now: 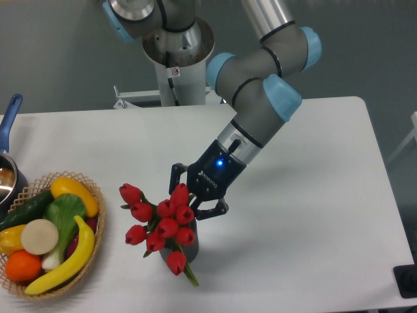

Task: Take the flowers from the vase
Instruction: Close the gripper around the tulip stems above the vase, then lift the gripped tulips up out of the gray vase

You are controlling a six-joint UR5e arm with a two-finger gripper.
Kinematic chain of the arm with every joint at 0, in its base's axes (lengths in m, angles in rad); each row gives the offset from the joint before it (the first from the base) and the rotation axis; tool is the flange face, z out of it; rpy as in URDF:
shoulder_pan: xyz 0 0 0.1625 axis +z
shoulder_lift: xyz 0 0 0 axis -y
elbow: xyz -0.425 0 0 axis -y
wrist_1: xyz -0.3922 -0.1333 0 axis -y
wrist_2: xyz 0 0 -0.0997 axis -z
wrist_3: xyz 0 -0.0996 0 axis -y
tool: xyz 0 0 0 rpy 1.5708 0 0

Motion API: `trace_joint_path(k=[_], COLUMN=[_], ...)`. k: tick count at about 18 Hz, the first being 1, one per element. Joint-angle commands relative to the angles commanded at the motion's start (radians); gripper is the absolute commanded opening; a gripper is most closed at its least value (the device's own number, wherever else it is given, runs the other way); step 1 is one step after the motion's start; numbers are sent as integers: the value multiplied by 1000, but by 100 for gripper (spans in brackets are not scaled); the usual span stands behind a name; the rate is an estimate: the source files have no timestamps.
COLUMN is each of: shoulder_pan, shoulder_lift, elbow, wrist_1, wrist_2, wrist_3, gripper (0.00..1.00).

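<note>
The flowers [167, 227], a bunch of red tulip buds on green stems, stand at the front middle of the table, leaning to the left. Below them shows the dark grey ribbed vase [189, 248], with the stems still in its mouth. My gripper [187, 205] reaches down from the upper right and is shut on the bunch just above the vase. Its black fingers [174, 175] straddle the upper buds, and the buds hide the fingertips. One bud and a leaf hang in front of the vase.
A wicker basket [93, 187] of fruit and vegetables sits at the front left. A metal pot with a blue handle [12, 108] pokes in at the left edge. The arm's base [177, 62] stands behind the table. A black object [406, 281] lies at the right front corner.
</note>
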Motion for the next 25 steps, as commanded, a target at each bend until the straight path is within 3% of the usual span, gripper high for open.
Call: trace_joint_path(k=[14, 25], shoulder_pan=[49, 100], shoulder_lift=[69, 72], elbow=[5, 97], wrist_1=[-2, -2], wrist_2=[-97, -187], wrist_3=[-66, -149], gripper=[19, 19])
